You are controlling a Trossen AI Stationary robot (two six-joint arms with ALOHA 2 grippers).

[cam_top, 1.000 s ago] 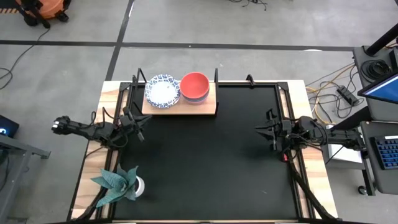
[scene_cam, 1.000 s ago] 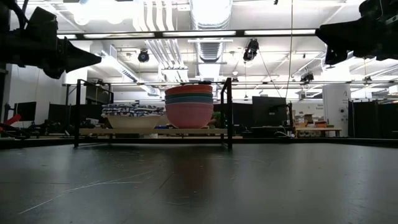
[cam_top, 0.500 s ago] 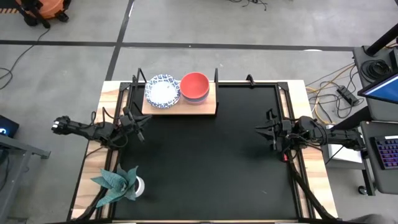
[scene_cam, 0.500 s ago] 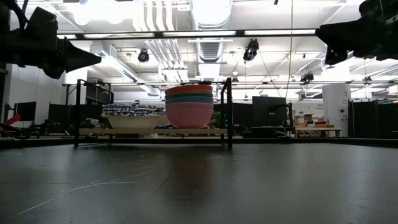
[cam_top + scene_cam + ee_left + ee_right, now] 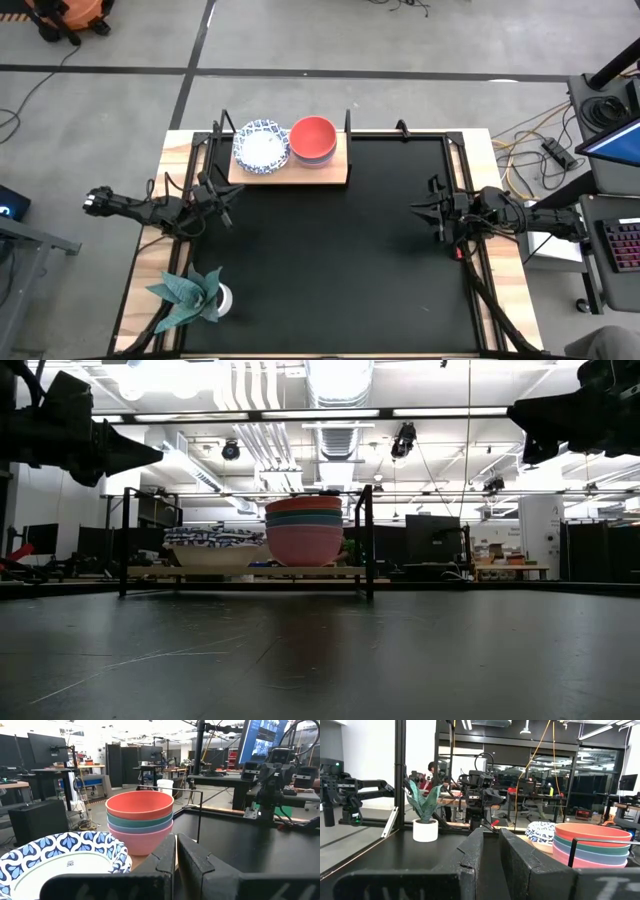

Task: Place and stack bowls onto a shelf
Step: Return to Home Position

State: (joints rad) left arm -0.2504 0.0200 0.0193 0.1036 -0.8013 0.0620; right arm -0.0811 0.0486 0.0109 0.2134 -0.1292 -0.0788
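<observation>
On the wooden shelf (image 5: 300, 172) at the table's far edge stand two stacks of bowls. The white bowls with blue-patterned rims (image 5: 261, 145) are on the left. The plain bowls, red on top (image 5: 313, 140), are on the right, and both stacks rest on the board by their bases (image 5: 303, 532). My left gripper (image 5: 225, 205) hovers near the table's left edge, shut and empty, pointing toward the stacks (image 5: 140, 820). My right gripper (image 5: 415, 207) hovers near the right edge, empty, with a narrow gap between its fingers (image 5: 491, 837).
A large black mat (image 5: 330, 260) covers the table. A potted leafy plant (image 5: 190, 292) stands at the near left corner. Thin black posts (image 5: 366, 540) rise at the shelf's corners. A person (image 5: 432, 772) shows in the room beyond the table.
</observation>
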